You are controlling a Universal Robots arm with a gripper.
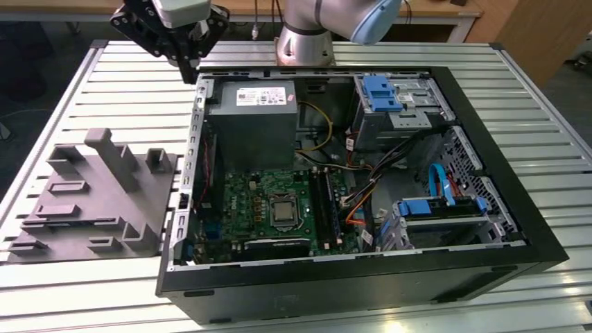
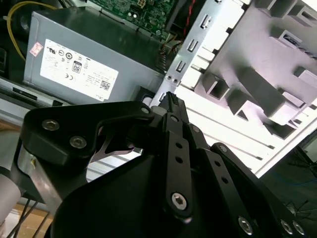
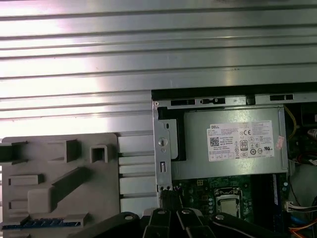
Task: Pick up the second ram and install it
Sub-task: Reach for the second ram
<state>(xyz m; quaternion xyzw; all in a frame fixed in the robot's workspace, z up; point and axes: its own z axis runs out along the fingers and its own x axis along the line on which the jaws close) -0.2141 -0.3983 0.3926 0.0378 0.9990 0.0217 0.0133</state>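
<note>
My gripper hangs over the table just outside the computer case's far corner, on the exterior view's left. Its fingers meet at the tip in both wrist views, shut with nothing visible between them. A thin dark strip with blue on it, apparently the second ram, lies in a slot of the grey holder. It is apart from the gripper. On the motherboard, the long dark memory slots run beside the processor socket.
The open case lies on its side on a slatted metal table. A grey power supply fills its far corner, near the gripper. Orange and blue cables and drive cages sit toward the exterior view's right.
</note>
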